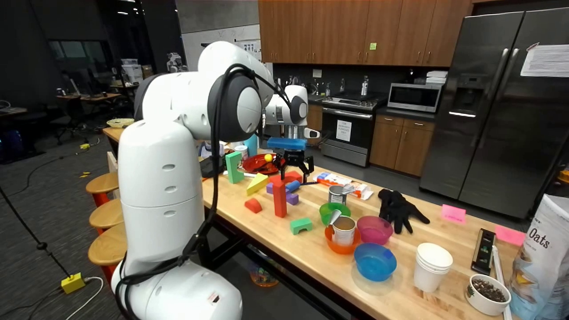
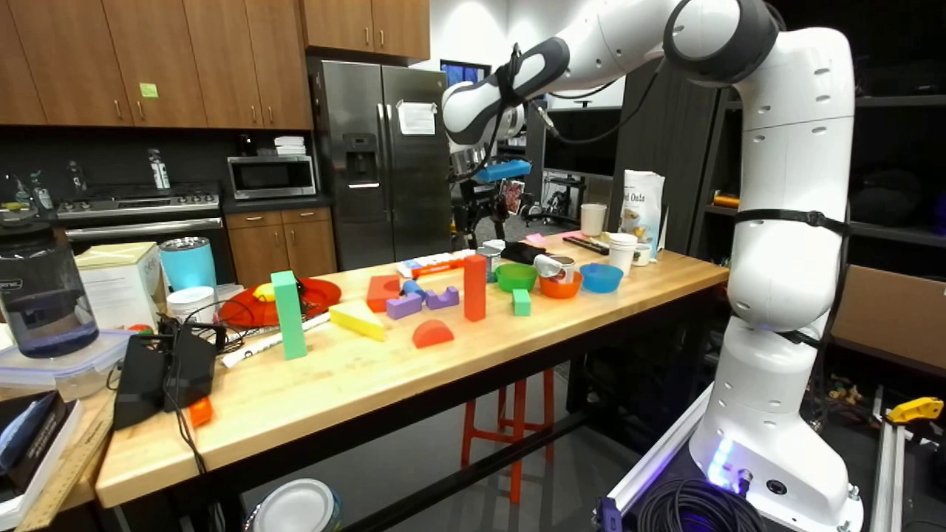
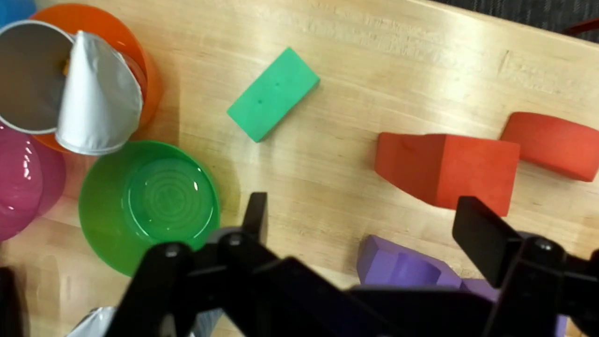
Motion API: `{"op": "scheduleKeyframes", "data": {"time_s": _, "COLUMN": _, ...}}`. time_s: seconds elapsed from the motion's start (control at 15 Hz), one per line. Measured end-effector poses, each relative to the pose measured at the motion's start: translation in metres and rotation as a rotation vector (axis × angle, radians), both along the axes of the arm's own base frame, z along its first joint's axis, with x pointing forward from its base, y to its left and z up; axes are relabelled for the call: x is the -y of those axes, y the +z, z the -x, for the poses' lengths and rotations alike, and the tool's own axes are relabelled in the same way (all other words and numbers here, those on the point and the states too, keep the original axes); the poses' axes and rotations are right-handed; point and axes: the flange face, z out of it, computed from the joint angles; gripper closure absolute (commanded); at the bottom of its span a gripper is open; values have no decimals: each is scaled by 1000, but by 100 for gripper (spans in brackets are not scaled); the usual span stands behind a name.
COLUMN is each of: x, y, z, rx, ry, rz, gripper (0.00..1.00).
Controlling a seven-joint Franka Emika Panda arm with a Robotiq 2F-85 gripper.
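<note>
Gripper (image 3: 361,206) above table (image 3: 210,42), 2 fingers (image 3: 255,217) wide apart. Purple block (image 3: 405,266) on table, between fingers in wrist view. Tall red block (image 3: 458,171) upright near it. Green arch (image 3: 275,96) and green bowl (image 3: 164,199) on table, apart from each other.

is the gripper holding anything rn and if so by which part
Nothing is held: the gripper is open, its fingers apart, with nothing clamped between them.

The wooden tabletop (image 1: 284,245) bears an upright red block (image 1: 280,199) and a green arch block (image 1: 300,222) toward one long edge, a black glove (image 1: 397,208) by the opposite edge.
</note>
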Motion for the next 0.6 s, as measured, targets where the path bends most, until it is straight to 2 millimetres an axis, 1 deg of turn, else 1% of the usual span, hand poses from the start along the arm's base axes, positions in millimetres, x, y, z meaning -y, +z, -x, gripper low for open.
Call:
{"op": "scheduleKeyframes", "data": {"time_s": 0.07, "x": -2, "y": -3, "z": -4, "rx": 14, "ry": 8, "rz": 4, "gripper": 0}}
{"op": "scheduleKeyframes", "data": {"time_s": 0.2, "x": -5, "y": -3, "z": -12, "rx": 48, "ry": 28, "rz": 24, "gripper": 0}}
{"op": "scheduleKeyframes", "data": {"time_s": 0.6, "x": -10, "y": 20, "z": -30, "rx": 153, "ry": 86, "rz": 90, "gripper": 0}}
